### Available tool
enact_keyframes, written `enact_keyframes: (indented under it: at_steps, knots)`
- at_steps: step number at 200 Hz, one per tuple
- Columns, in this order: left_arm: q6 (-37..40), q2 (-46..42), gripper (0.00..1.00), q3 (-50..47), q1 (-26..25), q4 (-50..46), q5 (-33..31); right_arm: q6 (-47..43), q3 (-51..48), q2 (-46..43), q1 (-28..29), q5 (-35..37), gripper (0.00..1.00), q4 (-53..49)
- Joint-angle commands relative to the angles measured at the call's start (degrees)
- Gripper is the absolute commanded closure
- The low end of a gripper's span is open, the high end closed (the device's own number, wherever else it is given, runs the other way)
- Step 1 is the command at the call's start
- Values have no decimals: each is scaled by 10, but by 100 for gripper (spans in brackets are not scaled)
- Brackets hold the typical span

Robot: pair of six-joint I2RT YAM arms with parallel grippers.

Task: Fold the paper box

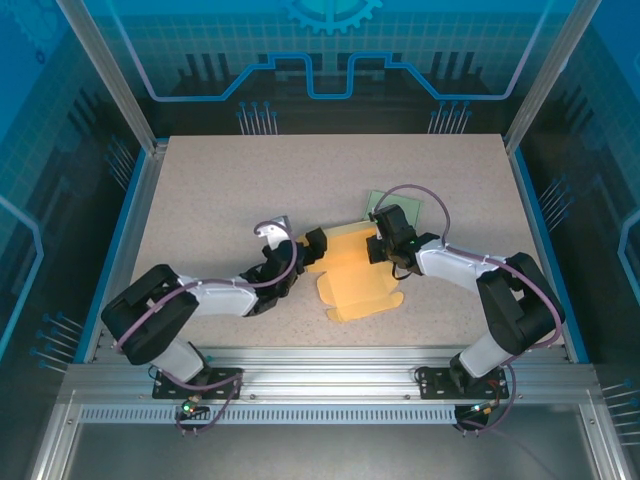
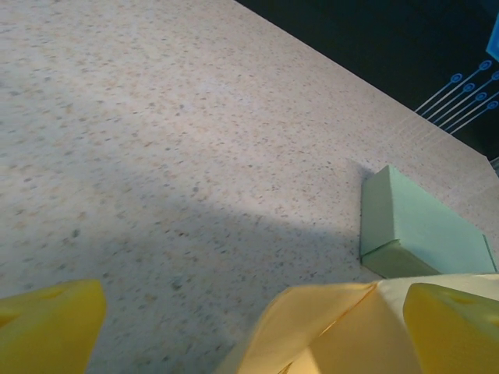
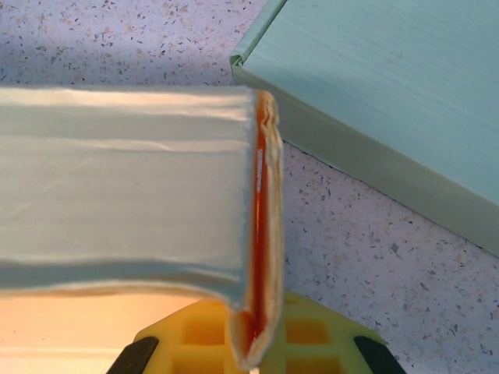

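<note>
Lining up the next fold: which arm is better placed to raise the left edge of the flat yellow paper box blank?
Left, probably. The left tool is open at that edge of the yellow paper box blank, paper between its fingers. The right tool is shut on the far edge.

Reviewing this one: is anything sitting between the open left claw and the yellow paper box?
Nothing visible does. The left claw sits open at the left edge of the paper box, with a flap inside its opening. The green box lies beyond the sheet, not between them.
</note>
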Motion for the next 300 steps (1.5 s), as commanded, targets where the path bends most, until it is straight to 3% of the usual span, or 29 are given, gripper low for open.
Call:
enact_keyframes:
  at_steps: [1,24,47,70,93,120,161,262,300]
  knots:
    - [-35,-74,1,-33,-2,-30,-42,6,3,-3,9,-4,100,7]
    - [-76,-172,1,-46,-2,-148,-63,6,4,-2,9,-4,100,7]
    - [-101,-246,1,-41,-3,-265,-36,6,4,-3,9,-2,100,7]
    - [-141,-272,1,-34,-16,-336,17,6,1,-5,8,-4,100,9]
    - [-175,-255,1,-18,-61,-371,38,7,2,-5,9,-5,100,9]
    - [-188,-198,3,8,-109,-356,54,8,1,-5,8,-5,100,9]
    - [-174,-89,4,52,-134,-297,93,9,-1,-6,10,-8,100,10]
    - [-161,49,1,102,-111,-210,94,9,-1,-6,11,-13,100,12]
    - [-183,57,1,113,-109,-249,79,8,-1,-6,12,-11,100,12]
